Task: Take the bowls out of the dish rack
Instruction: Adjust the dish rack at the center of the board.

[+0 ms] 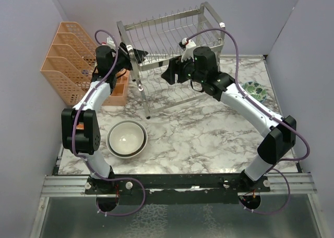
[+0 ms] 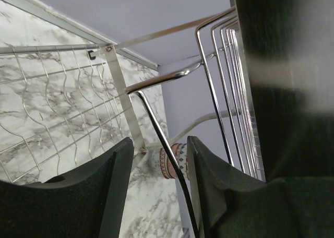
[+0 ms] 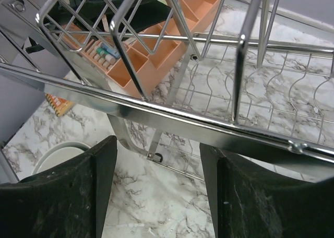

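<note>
My left gripper (image 2: 159,144): jaws apart, empty, a dish rack (image 1: 167,42) tube crossing the gap.
My right gripper (image 3: 156,144): partly open, empty, at the rack's near rail.
Bowls: nested large bowls (image 1: 126,139) near-left; small patterned bowl (image 1: 254,91) by the right edge.
Room: open marble table (image 1: 198,139) between them.

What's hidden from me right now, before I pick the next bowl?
Top view: dish rack lower tier, partly behind the right arm.
Left wrist: small patterned bowl, partly behind a rack wire and jaw; right side, a dark blur.
Right wrist: large bowl, cut by the jaw.
</note>
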